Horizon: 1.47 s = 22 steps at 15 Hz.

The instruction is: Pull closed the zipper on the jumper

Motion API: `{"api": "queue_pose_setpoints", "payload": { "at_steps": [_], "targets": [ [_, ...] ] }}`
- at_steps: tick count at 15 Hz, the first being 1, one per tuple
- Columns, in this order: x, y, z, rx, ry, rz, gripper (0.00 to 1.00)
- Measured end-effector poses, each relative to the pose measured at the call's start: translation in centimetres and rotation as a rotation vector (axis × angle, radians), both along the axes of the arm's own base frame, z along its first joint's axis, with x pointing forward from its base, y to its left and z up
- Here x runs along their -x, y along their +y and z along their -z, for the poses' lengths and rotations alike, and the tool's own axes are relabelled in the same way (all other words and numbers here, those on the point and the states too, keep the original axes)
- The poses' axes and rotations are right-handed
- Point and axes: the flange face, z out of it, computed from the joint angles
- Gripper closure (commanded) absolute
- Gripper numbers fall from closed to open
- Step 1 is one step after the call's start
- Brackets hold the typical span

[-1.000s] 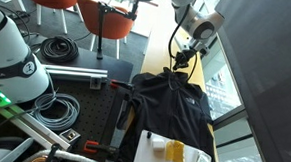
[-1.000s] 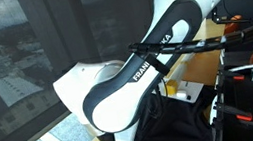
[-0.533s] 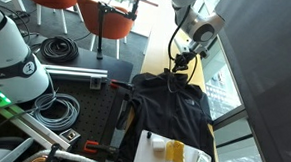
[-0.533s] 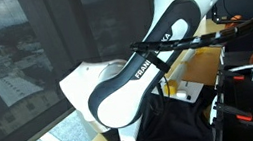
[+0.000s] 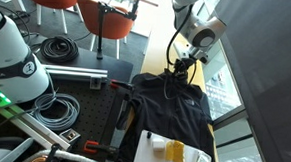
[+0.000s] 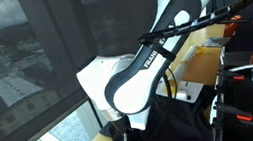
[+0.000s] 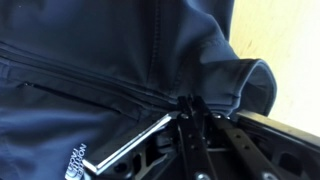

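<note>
The black jumper point(image 5: 172, 104) lies spread on the light wooden table, collar toward the far end. In the wrist view the jumper point(image 7: 110, 60) fills the frame, with its zipper line point(image 7: 90, 88) running across to the collar point(image 7: 245, 85). My gripper point(image 5: 182, 65) is at the collar end, fingers pressed together on the zipper pull point(image 7: 188, 103) just under the collar. In an exterior view the gripper point(image 6: 127, 138) sits low over the black cloth, mostly hidden by the arm.
A small yellow item point(image 5: 174, 152) sits on white packaging at the near end of the table. Black coiled cables point(image 5: 59, 49) lie on the floor. A window point(image 5: 236, 76) runs along the table's far side. A red-handled clamp point(image 5: 92, 84) is beside the table.
The arm has shifted slightly along the jumper toward the near end of the table; the gripper has stayed shut at the zipper.
</note>
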Motion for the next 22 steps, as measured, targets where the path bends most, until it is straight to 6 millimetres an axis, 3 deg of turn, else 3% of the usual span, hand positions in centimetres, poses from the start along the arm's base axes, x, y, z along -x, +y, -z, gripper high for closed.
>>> {"api": "queue_pose_setpoints", "payload": {
  "at_steps": [8,11,16,20,22],
  "targets": [
    [0.2,-5.5,-2.0,0.02,-0.013,0.029,0.02],
    [0.6,-9.4,-4.5,0.015,-0.041,0.046,0.0],
    [1.2,-19.1,-9.3,-0.009,-0.109,0.114,0.0],
    [1.3,-27.3,-15.3,-0.026,-0.165,0.167,0.0],
    [1.8,-30.1,-18.9,-0.036,-0.205,0.177,0.0]
  ]
}}
